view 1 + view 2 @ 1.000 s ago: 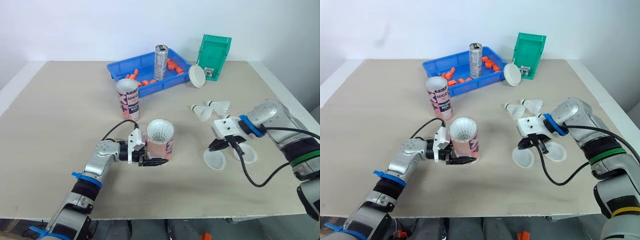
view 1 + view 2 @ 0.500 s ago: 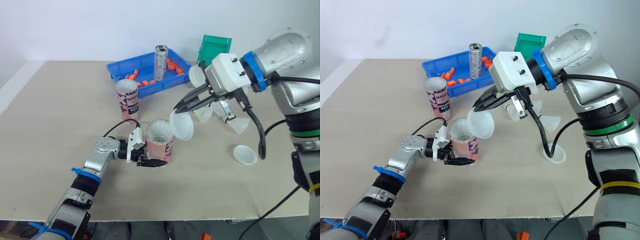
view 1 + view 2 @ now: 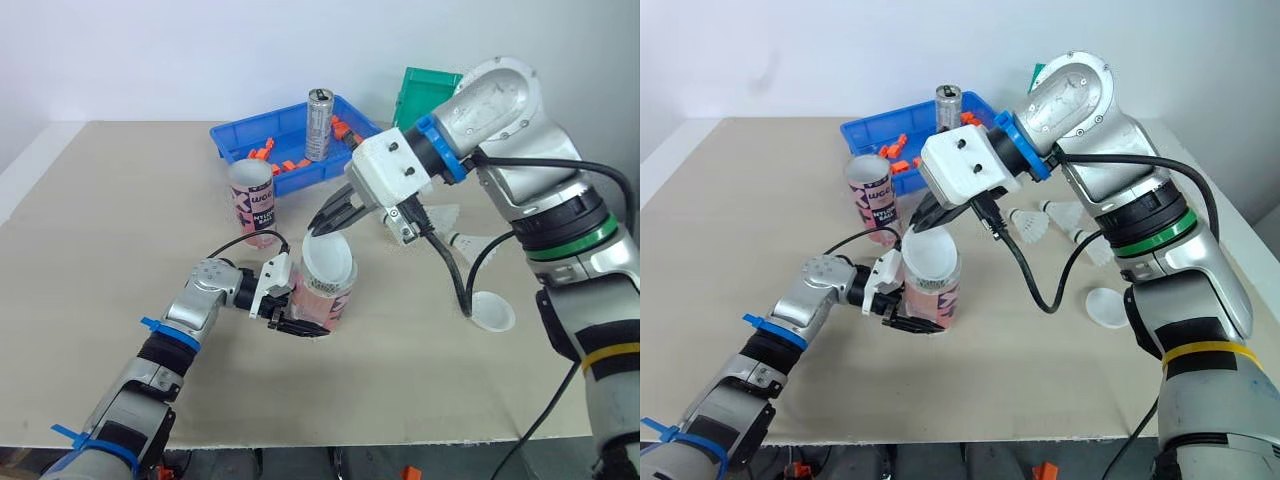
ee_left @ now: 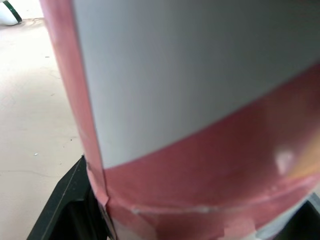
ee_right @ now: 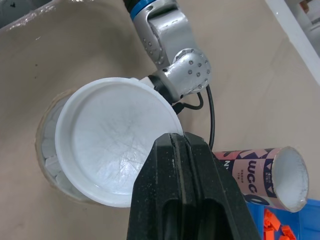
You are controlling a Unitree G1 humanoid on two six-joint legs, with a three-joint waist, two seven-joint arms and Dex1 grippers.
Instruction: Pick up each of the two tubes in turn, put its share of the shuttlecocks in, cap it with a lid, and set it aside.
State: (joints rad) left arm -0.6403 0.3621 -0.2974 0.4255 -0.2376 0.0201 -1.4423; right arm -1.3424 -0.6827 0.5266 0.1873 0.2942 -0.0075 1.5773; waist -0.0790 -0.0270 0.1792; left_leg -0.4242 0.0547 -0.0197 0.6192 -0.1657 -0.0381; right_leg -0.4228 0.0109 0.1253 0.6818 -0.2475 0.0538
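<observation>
A pink tube (image 3: 322, 303) stands on the table with my left gripper (image 3: 298, 311) shut around its lower part; its wall (image 4: 200, 100) is close up in the left wrist view. My right gripper (image 3: 323, 226) is shut on the rim of a white lid (image 3: 328, 262), held tilted right over the tube's mouth. From the right wrist the lid (image 5: 115, 160) covers most of the opening, with shuttlecock feathers (image 5: 49, 159) showing at one side. A second open tube (image 3: 252, 203) stands behind. Another lid (image 3: 492, 311) lies on the table. Loose shuttlecocks (image 3: 1070, 213) lie under my right arm.
A blue tray (image 3: 232, 138) with orange parts and a metal can (image 3: 319, 124) sits at the back. A green bin (image 3: 428, 88) stands behind my right arm. Open tabletop lies in front and to the left.
My right gripper lifted a lid off the table at the right and carried it left onto the mouth of the held tube. The left gripper has kept its hold.
</observation>
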